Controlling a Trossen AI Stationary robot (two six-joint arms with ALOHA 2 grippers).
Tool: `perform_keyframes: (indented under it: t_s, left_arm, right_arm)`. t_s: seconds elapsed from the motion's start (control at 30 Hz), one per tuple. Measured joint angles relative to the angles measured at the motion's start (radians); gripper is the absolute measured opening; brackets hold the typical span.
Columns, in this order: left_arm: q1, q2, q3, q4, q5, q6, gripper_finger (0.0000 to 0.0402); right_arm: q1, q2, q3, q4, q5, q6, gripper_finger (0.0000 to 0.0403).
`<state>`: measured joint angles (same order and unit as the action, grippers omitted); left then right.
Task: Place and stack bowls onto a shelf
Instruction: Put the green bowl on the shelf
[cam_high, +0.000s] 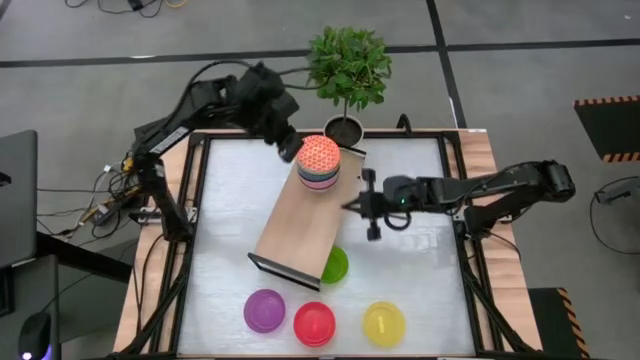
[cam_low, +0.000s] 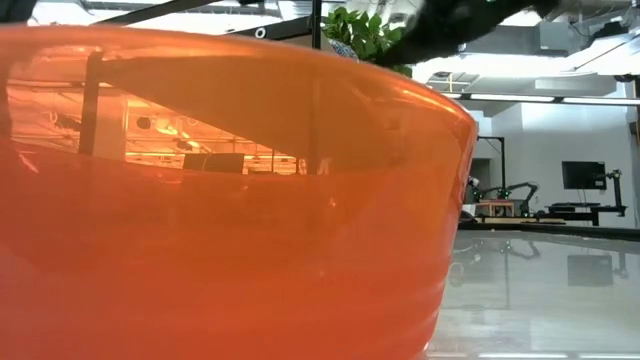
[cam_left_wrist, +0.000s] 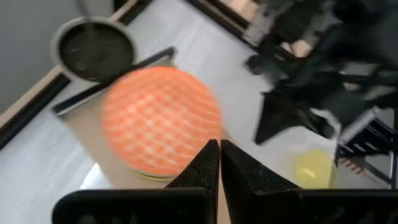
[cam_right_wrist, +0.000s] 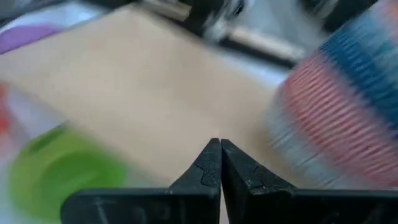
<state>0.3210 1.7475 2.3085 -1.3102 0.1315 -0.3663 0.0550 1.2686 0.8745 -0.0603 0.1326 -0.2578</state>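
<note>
A stack of patterned bowls (cam_high: 318, 165), a red-white one upside down on top, stands on the far end of the light-wood shelf (cam_high: 295, 225). It also shows in the left wrist view (cam_left_wrist: 158, 118) and the right wrist view (cam_right_wrist: 339, 118). My left gripper (cam_high: 290, 150) is shut and empty just beyond the stack's far left side. My right gripper (cam_high: 350, 205) is shut and empty at the shelf's right edge. A green bowl (cam_high: 334, 265) lies partly under the shelf. Purple (cam_high: 264, 310), red (cam_high: 314, 322) and yellow (cam_high: 384, 323) bowls sit near the table's front edge.
A white pot with a green plant (cam_high: 346, 70) stands at the table's far edge, just behind the shelf. The red bowl (cam_low: 220, 200) fills the low view. The dark frame rails (cam_high: 190, 230) run along the table's sides.
</note>
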Motion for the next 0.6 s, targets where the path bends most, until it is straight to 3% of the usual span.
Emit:
perform_keyframes:
  t_s: [0.1,0.2,0.37,0.6]
  left_arm:
    - [-0.098,-0.015,0.0,0.002,-0.057,-0.014,0.0]
    - [-0.186,-0.017,0.0,0.002,-0.125,-0.016,0.0]
    - [-0.292,-0.013,0.0,0.005,-0.165,-0.036,0.0]
    - [-0.416,-0.011,0.0,0.05,-0.165,-0.056,0.0]
  right_arm:
    - [0.027,0.0,0.0,-0.091,-0.002,0.161,0.0041]
    - [0.025,0.0,0.0,-0.161,-0.019,0.221,0.0058]
    - [0.048,0.0,0.0,-0.213,-0.233,0.156,0.0069]
    - [0.135,0.0,0.0,-0.249,-0.288,0.048,0.009]
